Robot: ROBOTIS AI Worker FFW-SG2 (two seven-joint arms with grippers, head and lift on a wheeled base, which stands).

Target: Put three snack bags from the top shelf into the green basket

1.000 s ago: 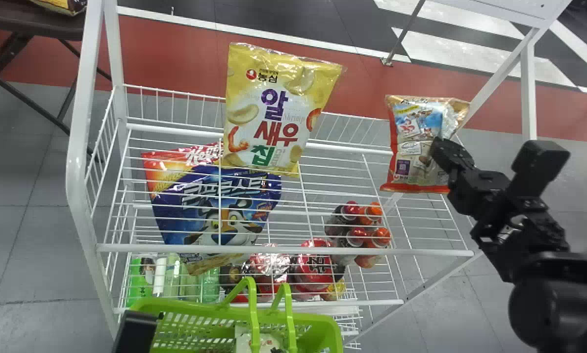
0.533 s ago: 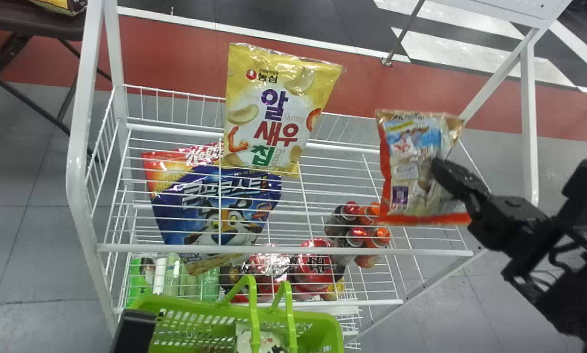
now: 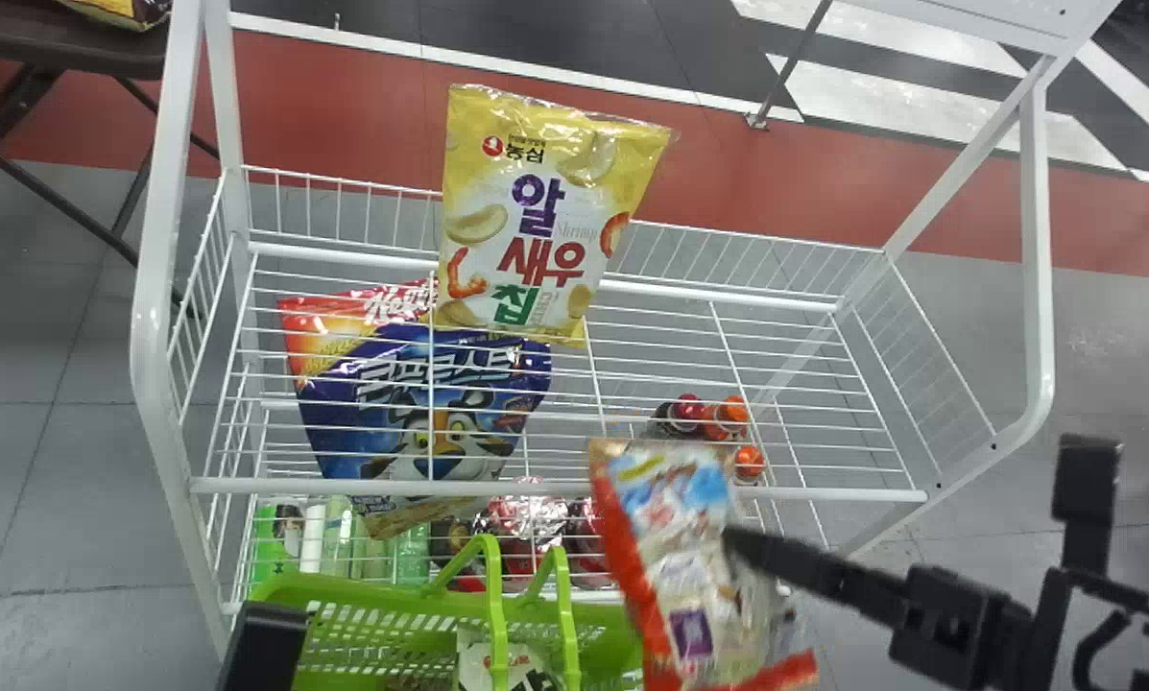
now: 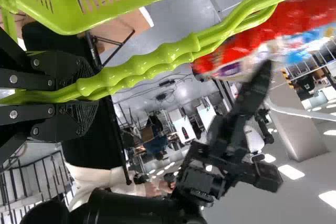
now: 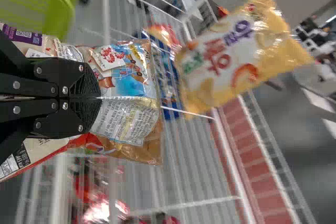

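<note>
Basket [image 3: 372,597], handles [image 4: 139,65] clamped in the left claw [image 4: 86,93], lies leftward of the right claw [image 3: 730,542], which pinches the red-edged snack bag [image 3: 684,566]; carrying it left should come next.

See lower down one blue-and-red plastic cereal bag [image 3: 344,413], at its right some bottles with round red and orange caps [image 3: 750,463], and, behind at left, one brown flat-topped table [image 3: 56,48].

The top shelf [image 3: 824,494] carries a snack bag [image 3: 536,226] at twelve o'clock. Beneath its wires are a cereal bag [image 3: 368,393] at eight and bottles [image 3: 730,414] at four. The basket [image 3: 348,590] is before them at seven.
</note>
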